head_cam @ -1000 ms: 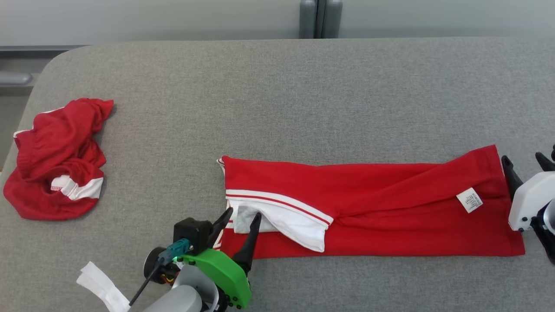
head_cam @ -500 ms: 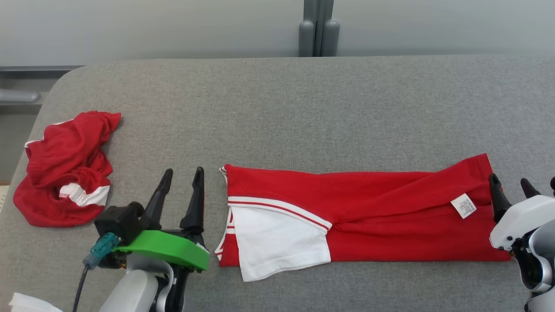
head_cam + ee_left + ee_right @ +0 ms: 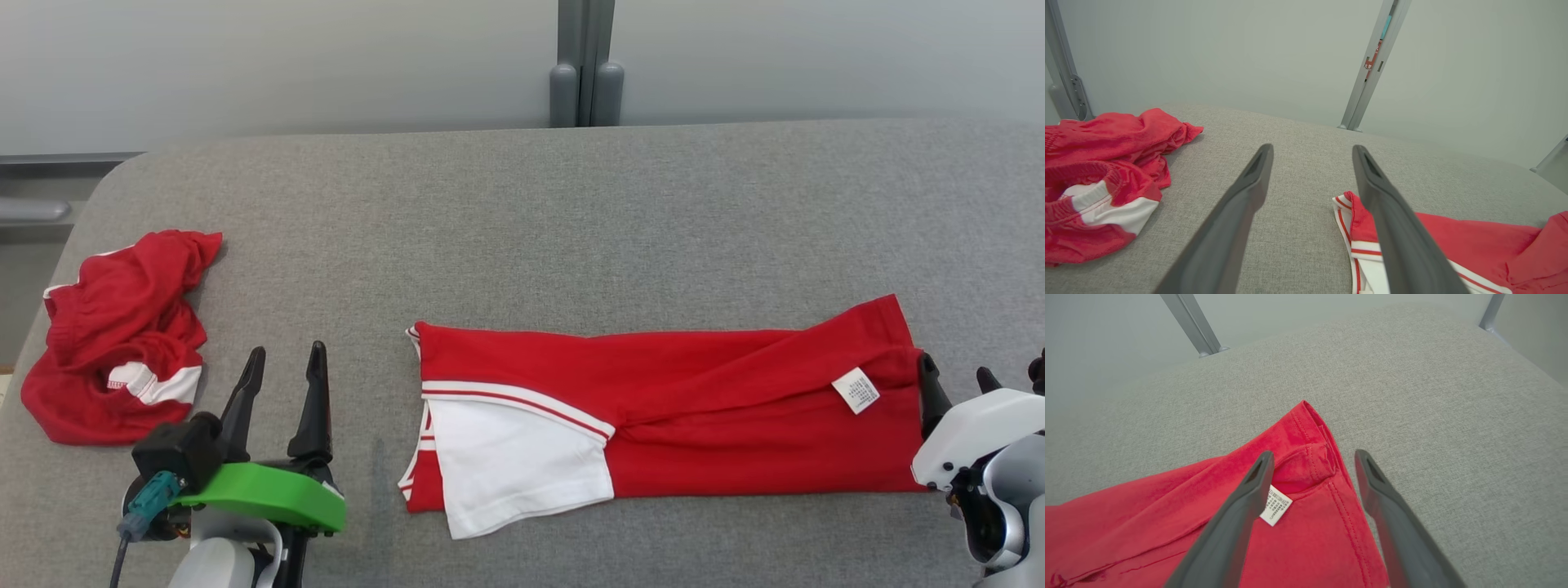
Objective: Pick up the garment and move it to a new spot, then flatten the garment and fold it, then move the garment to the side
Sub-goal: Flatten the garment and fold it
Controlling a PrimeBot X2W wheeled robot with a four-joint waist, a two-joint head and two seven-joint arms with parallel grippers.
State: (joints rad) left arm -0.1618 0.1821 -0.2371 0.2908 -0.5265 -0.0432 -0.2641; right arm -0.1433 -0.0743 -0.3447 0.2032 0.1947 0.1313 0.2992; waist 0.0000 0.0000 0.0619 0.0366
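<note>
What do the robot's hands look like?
The left end effector and right end effector each have two long dark tapering fingers. The left carries a bright green bracket, teal plug and dark cable; the right a white casing.

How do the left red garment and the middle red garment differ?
The left garment is crumpled in a heap; the middle garment lies folded in a long flat band. The left garment is compact; the middle garment stretches wide. Both are red with white trim.
</note>
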